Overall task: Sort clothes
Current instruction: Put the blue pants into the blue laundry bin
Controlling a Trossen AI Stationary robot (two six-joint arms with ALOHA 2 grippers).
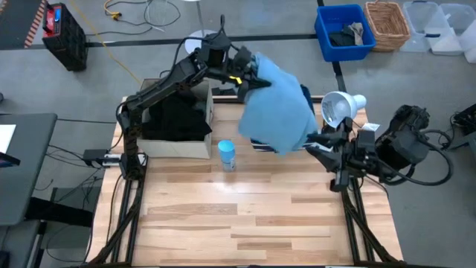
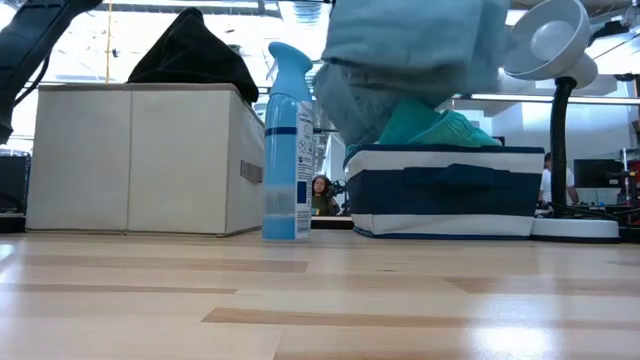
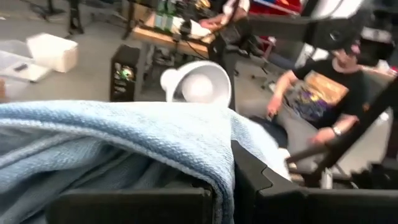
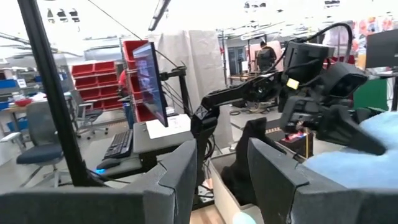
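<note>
A pale wood-plank table [image 1: 245, 216] lies under bright workshop lights. Nearest stands a slim plastic spray bottle [image 2: 289, 145] with a blue trigger top. Behind it to one side sits the square beige fabric box [image 2: 140, 158] with a limp black garment [image 2: 195, 52] heaped over its rim; to the other, the navy-and-white striped bin [image 2: 445, 190], with crumpled turquoise cloth [image 2: 432, 125] bulging above its edge. Beside the bin stands a white dome lamp [image 1: 338, 106]. The left gripper [image 1: 248, 77] hangs above the bin, jaws clamped on the soft, towel-textured grey-blue trousers [image 1: 277, 110], which drape in folds over it. The right gripper [image 1: 321, 144] waits at the table's right edge, jaws apart.
</note>
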